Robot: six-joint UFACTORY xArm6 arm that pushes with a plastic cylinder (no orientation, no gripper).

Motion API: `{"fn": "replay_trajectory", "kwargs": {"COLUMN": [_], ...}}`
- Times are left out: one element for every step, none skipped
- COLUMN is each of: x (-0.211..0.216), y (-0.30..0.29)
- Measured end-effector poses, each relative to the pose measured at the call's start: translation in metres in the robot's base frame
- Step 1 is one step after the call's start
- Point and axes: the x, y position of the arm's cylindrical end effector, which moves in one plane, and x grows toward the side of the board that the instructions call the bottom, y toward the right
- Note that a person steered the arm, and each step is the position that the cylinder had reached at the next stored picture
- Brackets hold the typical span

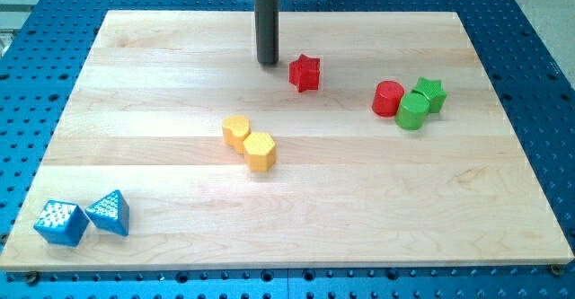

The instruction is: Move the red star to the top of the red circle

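Note:
The red star (305, 73) lies on the wooden board (162, 83) near the view's top, a little right of centre. The red circle (388, 98) sits further to the view's right and slightly lower, touching a green circle (413, 112). My tip (268, 62) stands just to the left of the red star, a small gap between them, and slightly above its level in the view. The rod rises straight up out of the view's top.
A green star (430, 93) sits right of the red circle, against the green circle. A yellow heart-like block (236, 131) and a yellow hexagon (260, 151) touch near the centre. A blue cube (61, 223) and a blue triangle (109, 213) lie at bottom left.

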Motion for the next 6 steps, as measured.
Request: {"fn": "replay_trajectory", "kwargs": {"x": [0.019,0.045,0.043,0.017,-0.007,-0.003], "y": [0.008,0.043,0.099,0.126,0.142,0.175]}}
